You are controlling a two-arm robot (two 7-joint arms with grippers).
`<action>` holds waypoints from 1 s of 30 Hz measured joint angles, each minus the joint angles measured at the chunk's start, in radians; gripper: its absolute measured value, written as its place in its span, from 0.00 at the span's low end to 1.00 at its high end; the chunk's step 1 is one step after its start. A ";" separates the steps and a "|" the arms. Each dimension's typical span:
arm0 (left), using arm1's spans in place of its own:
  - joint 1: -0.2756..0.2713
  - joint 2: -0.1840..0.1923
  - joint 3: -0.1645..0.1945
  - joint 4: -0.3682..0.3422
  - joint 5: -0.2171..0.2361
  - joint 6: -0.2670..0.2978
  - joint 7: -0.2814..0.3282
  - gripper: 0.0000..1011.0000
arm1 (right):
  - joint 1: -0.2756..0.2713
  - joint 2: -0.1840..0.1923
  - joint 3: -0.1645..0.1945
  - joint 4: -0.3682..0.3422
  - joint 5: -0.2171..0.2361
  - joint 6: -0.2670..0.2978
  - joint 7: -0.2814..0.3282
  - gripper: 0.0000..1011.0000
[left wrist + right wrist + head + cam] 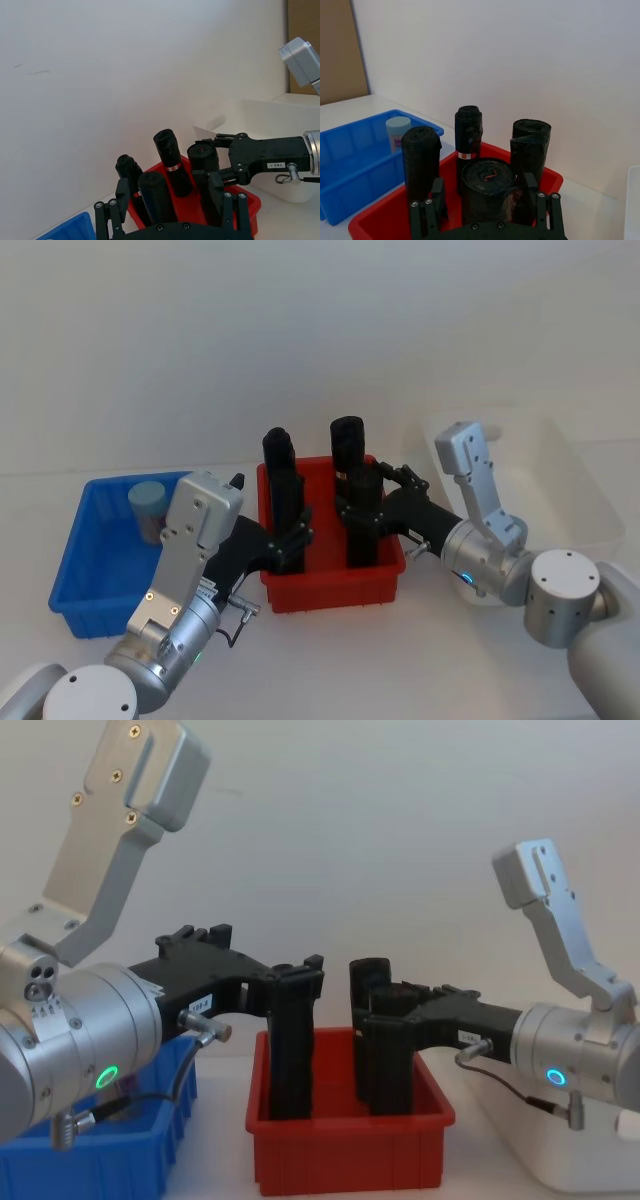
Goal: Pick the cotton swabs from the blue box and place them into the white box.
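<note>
One tub of cotton swabs (148, 502) with a pale lid stands upright in the far part of the blue box (75, 550) on the left; the right wrist view shows the tub (397, 129) too. The white box (600, 502) sits at the far right. My left gripper (291, 540) hangs open over the red bin, its fingers (122, 194) either side of a black roll. From the other side my right gripper (362, 518) reaches in, also open, with a black roll (487, 185) between its fingers. Neither gripper is near the tub.
A red bin (330, 592) with several upright black rolls (278, 455) stands between the blue box and the white box, directly under both grippers. A pale wall runs close behind the table. There is bare table in front of the bins.
</note>
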 joint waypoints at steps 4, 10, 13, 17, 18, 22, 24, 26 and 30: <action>0.000 0.000 0.000 0.000 0.000 0.000 0.000 0.99 | 0.018 -0.006 0.000 0.032 -0.002 -0.007 0.005 0.92; 0.000 0.000 0.000 0.000 0.000 0.000 0.000 0.99 | 0.041 -0.012 0.001 0.074 -0.003 -0.016 0.010 0.78; 0.000 0.000 0.000 0.000 0.000 0.000 0.000 0.99 | 0.049 -0.014 0.002 0.087 -0.003 -0.018 0.012 0.67; 0.000 0.000 0.000 0.000 0.000 0.000 0.000 0.99 | 0.052 -0.015 0.004 0.090 -0.003 -0.019 0.012 0.55; 0.000 0.000 0.000 0.000 0.000 0.000 0.000 0.99 | 0.052 -0.014 0.004 0.087 -0.003 -0.019 0.012 0.54; 0.000 0.000 0.000 0.000 0.000 0.000 0.000 0.99 | 0.042 -0.010 0.007 0.057 0.003 -0.013 0.011 0.52; 0.000 0.000 0.000 0.000 0.000 0.000 0.000 0.99 | 0.035 -0.007 0.009 0.035 0.006 -0.008 0.008 0.51; 0.000 0.000 0.000 0.000 0.000 0.000 0.000 0.99 | 0.015 0.001 0.012 -0.018 0.013 0.003 0.000 0.51; 0.000 0.000 0.000 0.000 0.000 0.000 0.000 0.99 | -0.015 0.012 0.016 -0.099 0.023 0.021 -0.013 0.51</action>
